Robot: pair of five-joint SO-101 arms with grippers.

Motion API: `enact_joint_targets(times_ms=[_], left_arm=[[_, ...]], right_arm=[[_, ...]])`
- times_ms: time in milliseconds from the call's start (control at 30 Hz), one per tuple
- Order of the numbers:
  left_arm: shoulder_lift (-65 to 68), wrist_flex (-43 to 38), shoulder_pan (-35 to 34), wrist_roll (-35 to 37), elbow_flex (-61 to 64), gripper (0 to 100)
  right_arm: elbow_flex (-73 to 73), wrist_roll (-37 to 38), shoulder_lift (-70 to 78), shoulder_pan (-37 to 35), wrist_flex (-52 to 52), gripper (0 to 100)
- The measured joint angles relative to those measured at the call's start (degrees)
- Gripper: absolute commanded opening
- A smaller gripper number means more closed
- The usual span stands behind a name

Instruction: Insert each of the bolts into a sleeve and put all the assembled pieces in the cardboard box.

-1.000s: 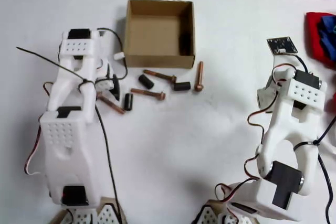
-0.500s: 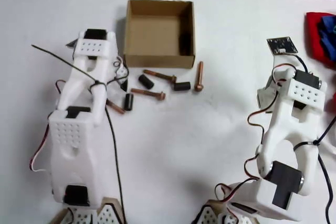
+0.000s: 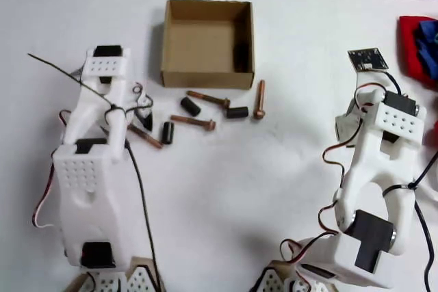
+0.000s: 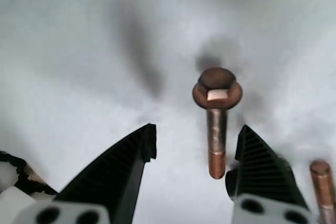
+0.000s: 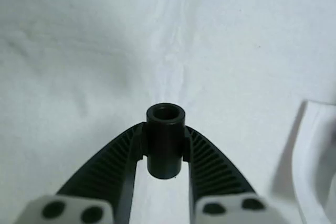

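- Our left fingers (image 4: pixel 126 166) stand spread apart, a bolt (image 4: pixel 217 124) lying on the table (image 3: pixel 239 189) between them.
- Our right fingers (image 5: pixel 115 171) clamp a black sleeve (image 5: pixel 166 145).
- The cardboard box (image 3: pixel 205 78) sits near the table's far edge.

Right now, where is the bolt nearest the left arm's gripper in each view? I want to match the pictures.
High view: the bolt lies slanted on the table by the left gripper, a black sleeve beside it.
Left wrist view: the bolt's tip end lies between the open fingers, head away from them.
Right wrist view: the right gripper grips a second sleeve above the table.
Shared landmark: the white table.
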Motion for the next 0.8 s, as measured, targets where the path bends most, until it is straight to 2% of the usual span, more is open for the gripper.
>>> enact_joint_targets(times_ms=[100, 233, 333, 533, 633, 800], left_arm=[[0.0, -1.76, 0.0, 0.0, 0.0, 22], [0.26, -3.25, 0.0, 0.0, -0.09, 2], [2.2, -3.43, 0.09, 0.0, -0.26, 5], [6.77, -3.34, 0.09, -1.58, -1.93, 2], [8.44, -1.49, 0.09, -11.87, -5.36, 2], [9.23, 1.32, 1.41, -42.2, -14.33, 2]], right_arm=[[0.0, 0.0, 0.0, 0.0, 0.0, 2.0], [0.0, 0.0, 0.0, 0.0, 0.0, 2.0], [0.0, 0.0, 0.0, 0.18, 0.0, 2.0], [0.0, 0.88, 0.0, 1.76, 0.0, 2.0], [0.0, 1.41, 0.0, 2.11, 0.0, 2.0], [0.0, 1.41, 0.0, 2.11, 0.0, 2.0]])
